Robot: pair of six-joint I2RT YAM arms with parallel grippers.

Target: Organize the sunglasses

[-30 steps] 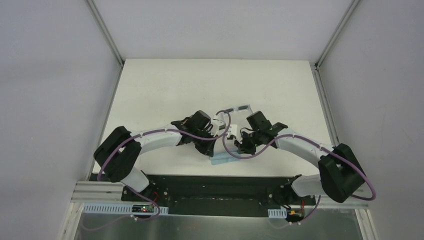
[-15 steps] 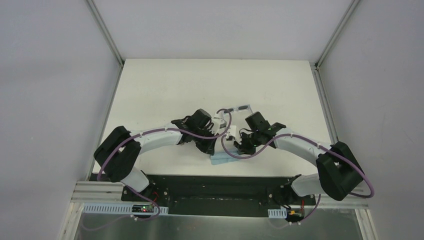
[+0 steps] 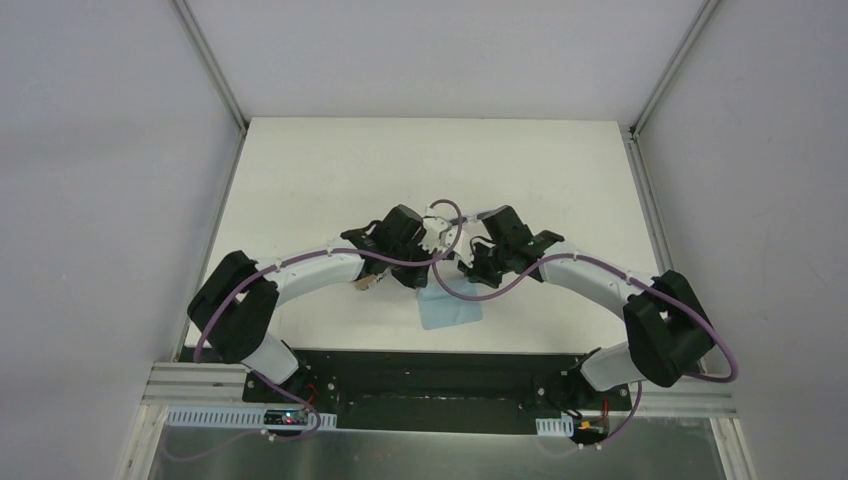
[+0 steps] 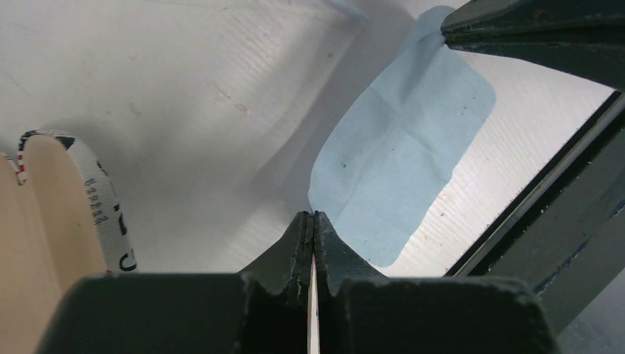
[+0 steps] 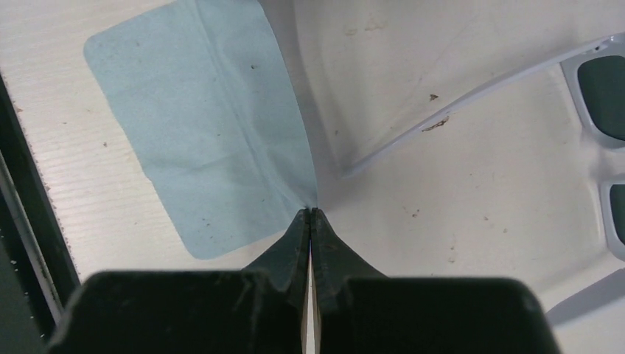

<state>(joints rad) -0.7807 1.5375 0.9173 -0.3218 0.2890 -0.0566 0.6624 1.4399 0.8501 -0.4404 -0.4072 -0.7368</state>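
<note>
Little done: sunglasses (image 5: 606,80) lie unfolded mid table (image 3: 300,170), cloth (image 3: 450,310) by its near edge; left gripper (image 4: 313,221), right gripper (image 5: 309,215) clenched on cloth corners

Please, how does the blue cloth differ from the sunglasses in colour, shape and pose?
The blue cloth is light blue all over; the sunglasses have a white frame and dark lenses. The blue cloth is a flat, creased sheet; the sunglasses are a thin frame with both long temple arms folded out. Both rest on the white table.
</note>
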